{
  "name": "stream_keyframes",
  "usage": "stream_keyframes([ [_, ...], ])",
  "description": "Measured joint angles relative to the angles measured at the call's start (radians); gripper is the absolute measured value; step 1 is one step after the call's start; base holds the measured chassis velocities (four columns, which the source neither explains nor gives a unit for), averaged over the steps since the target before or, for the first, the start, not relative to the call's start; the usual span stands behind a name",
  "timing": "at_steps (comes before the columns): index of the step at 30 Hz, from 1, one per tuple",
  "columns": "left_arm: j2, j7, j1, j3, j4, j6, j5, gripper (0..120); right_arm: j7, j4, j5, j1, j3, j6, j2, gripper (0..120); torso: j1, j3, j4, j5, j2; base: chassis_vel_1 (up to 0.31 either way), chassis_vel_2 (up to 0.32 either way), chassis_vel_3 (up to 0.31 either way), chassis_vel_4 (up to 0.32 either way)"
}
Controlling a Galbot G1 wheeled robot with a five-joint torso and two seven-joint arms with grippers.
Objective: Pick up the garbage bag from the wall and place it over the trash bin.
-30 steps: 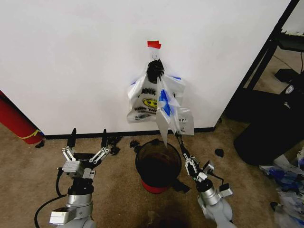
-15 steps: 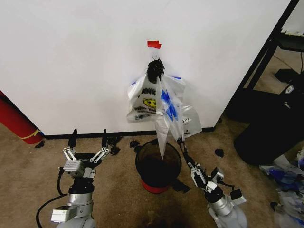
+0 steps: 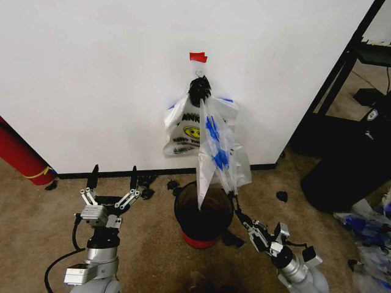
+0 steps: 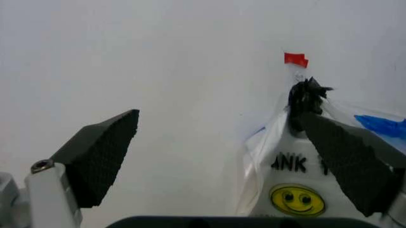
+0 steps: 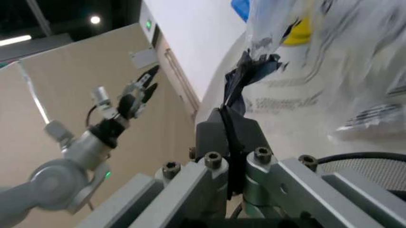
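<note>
The garbage bag [image 3: 215, 146] hangs from the taped hook on the wall [image 3: 91, 73], drawn down above the trash bin [image 3: 203, 213]. The right gripper [image 3: 235, 204] pinches its lower corner; the left gripper [image 3: 112, 183] waits open near the baseboard. This looks like the pull-off step, which next needs freeing the top from the hook.

I'm reading little here: the white bag [image 4: 298, 185] hanging on the wall [image 4: 159, 71] is showing the letters "ANK" above a yellow smiley [image 4: 297, 200]. I'm finding no other print legible.
</note>
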Motion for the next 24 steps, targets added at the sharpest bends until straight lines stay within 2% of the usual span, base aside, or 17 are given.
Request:
stream_keyframes([
  [10, -0.011, 0.003, 0.004, 0.006, 0.000, 0.000, 0.004, 100, -0.178, -0.064, -0.032, -0.002, 0.068, -0.049, 0.005, 0, 0.000, 0.000, 0.0000, 0.0000, 0.000, 0.000, 0.000, 0.000, 0.000],
  [16, -0.016, 0.005, 0.007, 0.008, -0.003, -0.002, 0.008, 100, -0.199, -0.099, -0.032, 0.007, 0.085, -0.049, 0.010, 0, 0.000, 0.000, 0.0000, 0.0000, 0.000, 0.000, 0.000, 0.000, 0.000],
  [18, -0.016, 0.005, 0.007, 0.009, -0.003, -0.002, 0.010, 100, -0.188, -0.096, -0.019, 0.010, 0.083, -0.041, 0.013, 0, 0.000, 0.000, -0.0001, -0.0001, 0.000, 0.000, 0.000, 0.000, 0.000],
  [22, -0.013, 0.006, 0.003, 0.012, -0.003, -0.002, 0.014, 100, -0.084, -0.040, 0.045, 0.016, 0.046, -0.001, 0.020, 0, 0.000, 0.000, -0.0001, -0.0001, 0.000, 0.000, 0.000, 0.000, 0.000],
  [23, -0.009, 0.006, -0.002, 0.015, 0.000, -0.001, 0.017, 100, 0.018, 0.005, 0.084, 0.024, 0.014, 0.027, 0.024, 0, 0.000, 0.000, -0.0001, -0.0002, 0.000, 0.000, 0.000, 0.000, 0.000],
  [24, -0.007, 0.006, -0.004, 0.016, 0.001, -0.001, 0.017, 100, 0.055, 0.020, 0.096, 0.028, 0.001, 0.038, 0.025, 0, 0.000, 0.000, -0.0001, -0.0004, 0.000, 0.000, 0.000, 0.000, 0.000],
])
